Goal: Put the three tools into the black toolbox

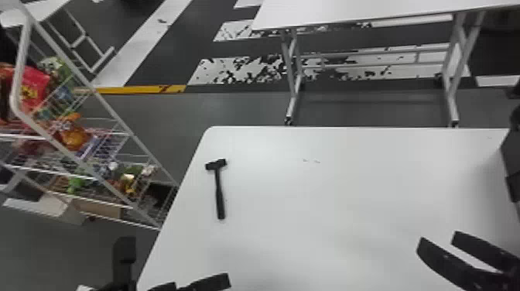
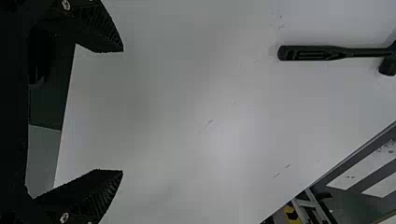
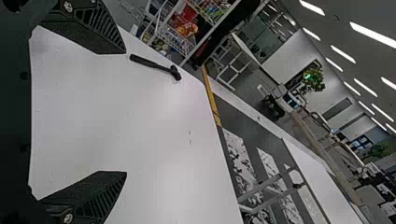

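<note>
Hammer: a black hammer (image 1: 219, 193) lies flat near the left edge of the bench (image 1: 348, 193), at about 10 o'clock. Its head points to 12 o'clock and its handle to 6, so the handle faces the robot, which probably makes it the easier part to grasp.

Left claw: empty and spread wide (image 2: 123, 111), at 7 o'clock in the head view, nearer the hammer than the other claw. The wide spread would leave room for the slim handle to pass between the fingers.

Right claw: also empty, its fingers well apart (image 3: 126, 112), at 4 o'clock above the bench. That spot leaves the hammer's side free for the other arm.

Wire rack: a metal rack of packaged goods (image 1: 22, 62) stands beyond the bench edge, toward 9 o'clock.

Likely step: reaching for the hammer, probably with the left claw, to put it in the black toolbox. How many tools are stowed cannot be told.

Care: a hold far from the heavier head could let it tip; a sideways nudge might push it toward the nearby edge.
</note>
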Tool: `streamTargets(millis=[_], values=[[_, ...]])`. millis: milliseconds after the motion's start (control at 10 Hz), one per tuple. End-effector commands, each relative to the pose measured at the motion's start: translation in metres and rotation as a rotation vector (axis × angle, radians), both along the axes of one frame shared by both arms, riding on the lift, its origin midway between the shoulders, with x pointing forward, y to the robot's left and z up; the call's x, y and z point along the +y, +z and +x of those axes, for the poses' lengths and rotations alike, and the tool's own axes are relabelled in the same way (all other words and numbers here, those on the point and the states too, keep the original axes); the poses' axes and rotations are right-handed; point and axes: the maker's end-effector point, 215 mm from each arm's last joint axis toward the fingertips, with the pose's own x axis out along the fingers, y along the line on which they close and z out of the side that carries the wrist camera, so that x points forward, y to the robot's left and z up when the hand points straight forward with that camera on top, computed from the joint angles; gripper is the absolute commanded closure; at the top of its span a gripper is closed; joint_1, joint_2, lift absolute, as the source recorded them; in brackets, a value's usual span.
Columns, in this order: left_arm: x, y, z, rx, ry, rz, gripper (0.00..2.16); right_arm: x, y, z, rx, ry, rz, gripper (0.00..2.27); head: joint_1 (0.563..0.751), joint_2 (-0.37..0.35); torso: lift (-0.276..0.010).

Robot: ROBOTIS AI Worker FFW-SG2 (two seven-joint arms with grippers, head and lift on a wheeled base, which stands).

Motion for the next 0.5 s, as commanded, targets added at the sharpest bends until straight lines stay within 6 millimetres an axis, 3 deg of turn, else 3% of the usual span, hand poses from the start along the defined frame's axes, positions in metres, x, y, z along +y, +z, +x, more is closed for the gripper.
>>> streamTargets(millis=[0, 100, 400], values=[[0.022, 0.004, 0.016, -0.008, 0.029, 0.075, 0.08, 0.001, 0.003, -0.002, -0.002, 0.011, 0.002, 0.08, 0.695, 0.350, -0.051], [0.035, 0.001, 0.027, 0.005, 0.030, 0.148, 0.08, 0.002, 0.004, -0.006, 0.003, 0.014, 0.017, 0.08, 0.695, 0.350, -0.051], [0.051, -0.023, 0.032, 0.113, -0.014, 0.374, 0.08, 0.005, 0.006, -0.008, 0.001, 0.026, 0.026, 0.08, 0.695, 0.350, -0.051]])
